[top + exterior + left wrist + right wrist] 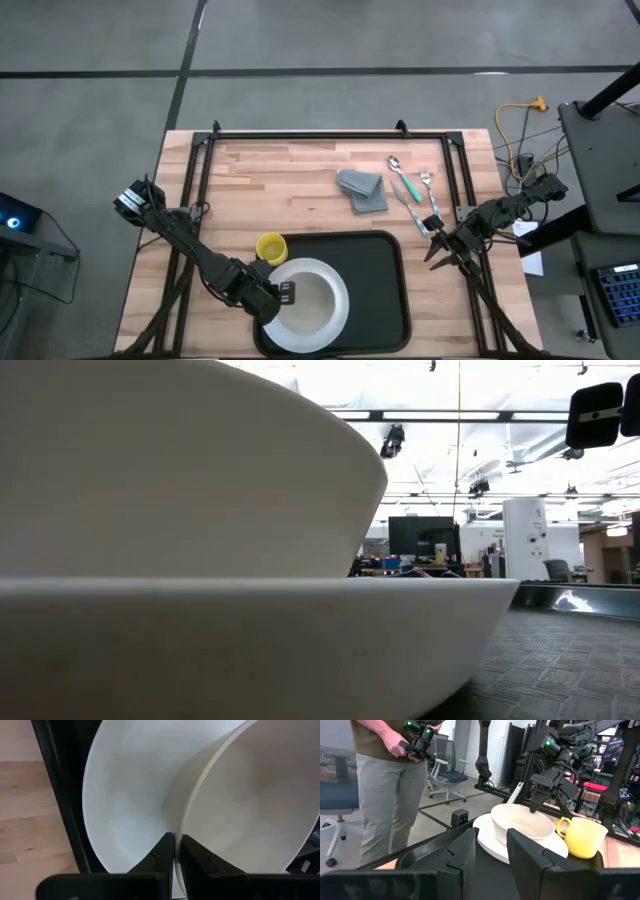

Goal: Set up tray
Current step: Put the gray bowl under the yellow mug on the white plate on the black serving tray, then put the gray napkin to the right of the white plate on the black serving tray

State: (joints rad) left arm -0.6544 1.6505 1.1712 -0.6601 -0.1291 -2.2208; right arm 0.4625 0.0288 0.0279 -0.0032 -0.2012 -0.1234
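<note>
Roughly, biggest to smallest:
Room: open lab; grey floor around the table in the high view; ceiling lights, a monitor [425,540] and a white cabinet [528,538] far back in the low view; the right wrist view shows office chairs and a person [400,785] standing beyond the table, hands on a controller [417,740].
Table [280,190]: light wood butcher-block top with a black metal frame along its edges.
Tray [385,290]: black, rounded corners, flat on the table at the near-centre edge; bare tray floor on its right half.
Plate [335,320]: round, white, on the tray's left half.
Bowl [305,300]: white, sitting on the plate; fills the low view.
Left gripper [283,293]: at the bowl's left rim, fingers [160,857] clenched on the rim, one pad inside the wall, one outside.
Right gripper [440,252]: just off the tray's right side, near the cutlery, fingers [532,855] apart, gripping nothing.
Cloth [363,189]: grey, folded, on bare wood beyond the tray.
Cup [271,247]: yellow mug, in the tray's far-left corner.
Cutlery: spoon [400,177] and fork [429,192] on the wood right of the cloth.
</note>
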